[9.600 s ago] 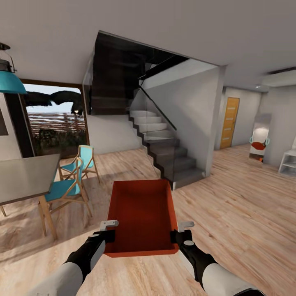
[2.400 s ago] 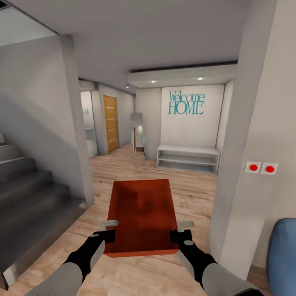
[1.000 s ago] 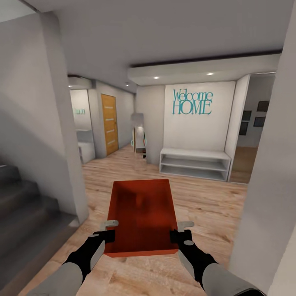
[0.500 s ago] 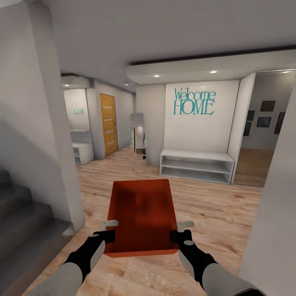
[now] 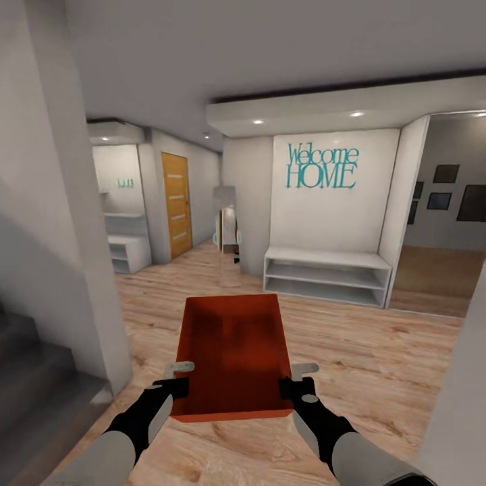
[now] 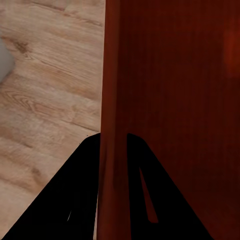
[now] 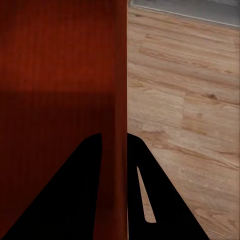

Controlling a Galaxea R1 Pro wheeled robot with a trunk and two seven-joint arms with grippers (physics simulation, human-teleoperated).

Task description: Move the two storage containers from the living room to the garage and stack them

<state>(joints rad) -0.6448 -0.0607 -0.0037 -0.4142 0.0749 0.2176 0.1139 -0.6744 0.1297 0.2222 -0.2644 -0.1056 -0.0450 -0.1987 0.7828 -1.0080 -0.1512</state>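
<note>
**Container carried through entry hall**

Head view: storage container (image 5: 233, 358) is held level above the plank floor (image 5: 351, 351), left gripper (image 5: 177, 386) and right gripper (image 5: 291, 386) clamped on its side walls.

Wrist views: each wall is pinched between black fingers (image 6: 75, 200). Steady speed is advised, with the grip kept firm.

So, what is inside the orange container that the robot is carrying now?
The storage container looks empty: the head view shows only its bare orange-red bottom and inner walls. The strip just behind the near wall is hidden.
</note>
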